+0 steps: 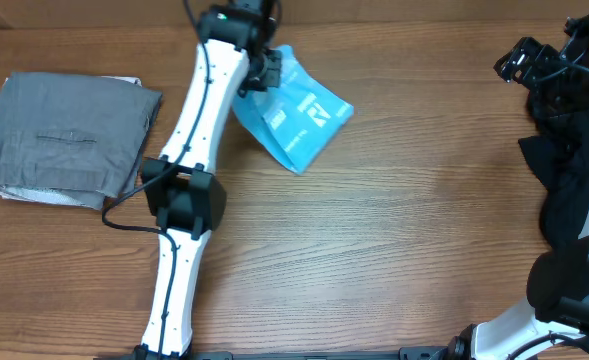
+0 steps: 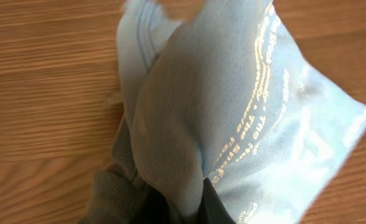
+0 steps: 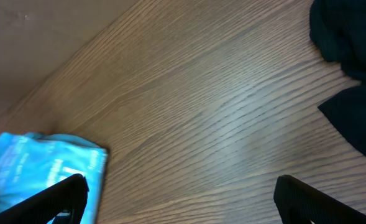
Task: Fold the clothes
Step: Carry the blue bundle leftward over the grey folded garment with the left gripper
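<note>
Desk of brown wood lies beneath the folded light blue cotton T-shirt, white lettering showing, at the overhead frame's upper centre. Left end effector is pinched tight on the shirt's upper left edge. Right end effector hangs wide, holding nothing, near a dark crumpled clothing pile at right. Folded grey garment lies at left.
</note>
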Robot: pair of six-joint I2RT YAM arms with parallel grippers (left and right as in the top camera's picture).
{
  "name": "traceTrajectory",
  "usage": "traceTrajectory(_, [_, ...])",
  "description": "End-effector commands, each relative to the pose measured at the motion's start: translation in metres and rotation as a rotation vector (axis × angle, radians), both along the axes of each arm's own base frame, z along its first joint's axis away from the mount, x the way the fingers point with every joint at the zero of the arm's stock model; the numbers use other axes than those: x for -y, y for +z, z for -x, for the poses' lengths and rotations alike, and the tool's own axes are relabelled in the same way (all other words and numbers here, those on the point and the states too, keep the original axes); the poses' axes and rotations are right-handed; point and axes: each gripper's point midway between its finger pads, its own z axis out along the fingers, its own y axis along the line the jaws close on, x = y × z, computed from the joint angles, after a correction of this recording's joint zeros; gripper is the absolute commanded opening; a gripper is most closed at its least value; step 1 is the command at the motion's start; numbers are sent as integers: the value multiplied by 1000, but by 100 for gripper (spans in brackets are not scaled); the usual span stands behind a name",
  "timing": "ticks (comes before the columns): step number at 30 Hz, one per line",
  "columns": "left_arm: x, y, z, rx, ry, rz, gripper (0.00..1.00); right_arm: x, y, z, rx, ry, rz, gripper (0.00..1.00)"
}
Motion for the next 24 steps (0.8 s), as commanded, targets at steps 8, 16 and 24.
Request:
traceTrajectory(8, [-79,86,-25,213,200,51,4,1,1,-1,5,-2,7,100])
traceTrajectory(16, [-129,132,-26,336,310,75,4,1,1,-1,5,-2,7,100])
traceTrajectory(24, [-205,161,-11,384,543,118,4,1,1,-1,5,-2,7,100])
